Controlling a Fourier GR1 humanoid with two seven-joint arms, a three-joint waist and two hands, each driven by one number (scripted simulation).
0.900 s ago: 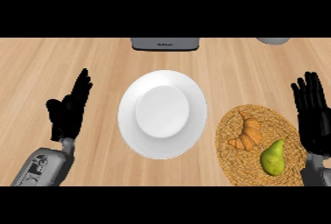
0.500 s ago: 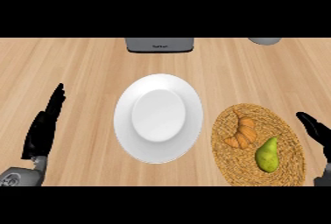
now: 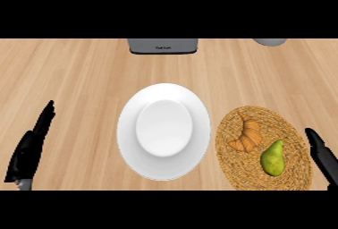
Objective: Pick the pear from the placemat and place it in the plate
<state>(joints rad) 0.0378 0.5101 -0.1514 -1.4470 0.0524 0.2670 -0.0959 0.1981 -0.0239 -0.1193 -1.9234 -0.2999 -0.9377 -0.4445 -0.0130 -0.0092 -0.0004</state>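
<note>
A green pear (image 3: 272, 158) lies on the round woven placemat (image 3: 289, 134) at the lower right, beside a croissant (image 3: 247, 136). The white plate (image 3: 133, 147) sits in the middle of the wooden counter with nothing on it. My right hand (image 3: 322, 156) shows edge-on at the right border, fingers straight, a short way right of the pear and not touching it. At the lower left my left hand (image 3: 31, 146) also shows edge-on with straight fingers, well clear of the plate.
A grey appliance (image 3: 163, 45) stands at the counter's far edge in the middle. A grey rounded object (image 3: 270, 41) shows at the far right edge. Bare wood lies between the plate and the left hand.
Both hands have sunk lower and turned edge-on, the left one drifting outward to the left. The pear and croissant have not moved on the counter, but the plate has shifted nearer.
</note>
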